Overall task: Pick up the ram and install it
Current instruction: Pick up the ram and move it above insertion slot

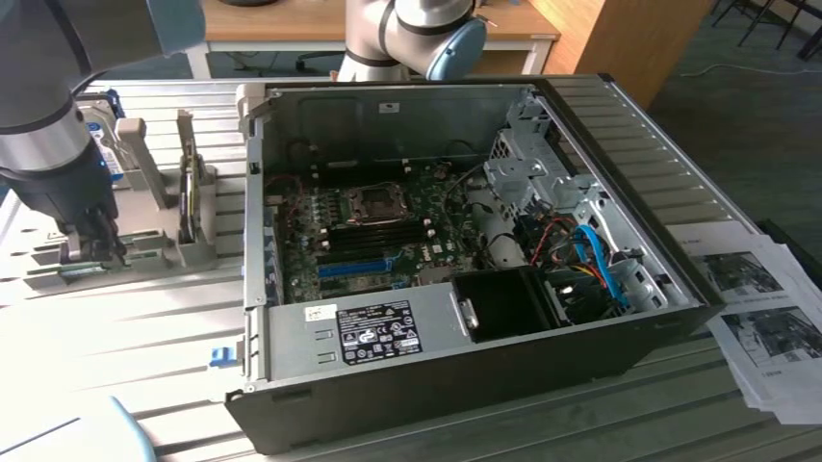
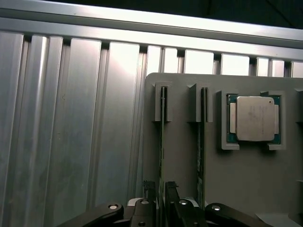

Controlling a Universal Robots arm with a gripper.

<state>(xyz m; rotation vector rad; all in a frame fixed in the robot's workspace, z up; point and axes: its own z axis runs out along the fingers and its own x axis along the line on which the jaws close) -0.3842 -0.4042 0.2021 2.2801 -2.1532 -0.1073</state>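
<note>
Handling worries me most with the long, thin green circuit-board ram stick [image 2: 162,142]. I judge it light and stiff but fragile, a bare board with small chips that will not take a hard squeeze or any twisting. It stands on edge in a narrow slot of the flat grey plastic holder [image 2: 182,156]. A second thin stick [image 2: 202,142] stands in the next slot just beside it, and a square silver processor chip [image 2: 255,118] sits in a pocket beyond that. I would take hold across the two flat faces, near the upper edge, so it lifts straight out of the slot without levering.

My fingers [image 2: 171,190] stand open, one on each side of the ram stick and close to its faces; I see no grip on it yet. In the exterior view the grey arm [image 1: 45,144] hangs at the left of the frame with its wrist pointing straight down. It is low over the holder on the ridged aluminium surface [image 2: 71,123], well apart from the open black computer case [image 1: 424,395] in the middle of the frame.
</note>
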